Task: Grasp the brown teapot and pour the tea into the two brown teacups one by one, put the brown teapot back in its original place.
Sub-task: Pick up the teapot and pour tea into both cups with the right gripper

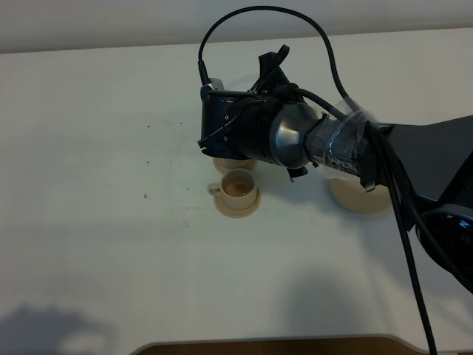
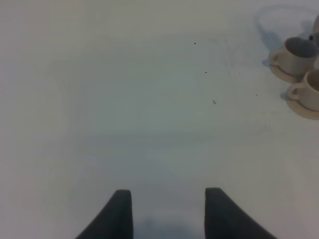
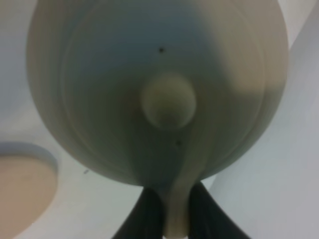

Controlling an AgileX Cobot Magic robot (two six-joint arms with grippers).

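The brown teapot [image 3: 159, 89] fills the right wrist view, lid knob facing the camera. My right gripper [image 3: 175, 211] is shut on its loop handle, held between the two dark fingers [image 3: 149, 214]. In the high view my right arm's wrist [image 1: 251, 129] reaches across the middle and hides the teapot and the far teacup; only that cup's saucer edge [image 1: 226, 164] shows. The near teacup [image 1: 238, 186] stands on its saucer just in front of the wrist. Both teacups [image 2: 298, 54] [image 2: 310, 89] show in the left wrist view, far from my open, empty left gripper [image 2: 168, 214].
The wide beige saucer plate [image 1: 361, 198] lies bare to the right of the cups, partly under my right arm; it also shows in the right wrist view [image 3: 20, 194]. The white table [image 1: 111, 222] spreads to the left. Black cables loop above the wrist.
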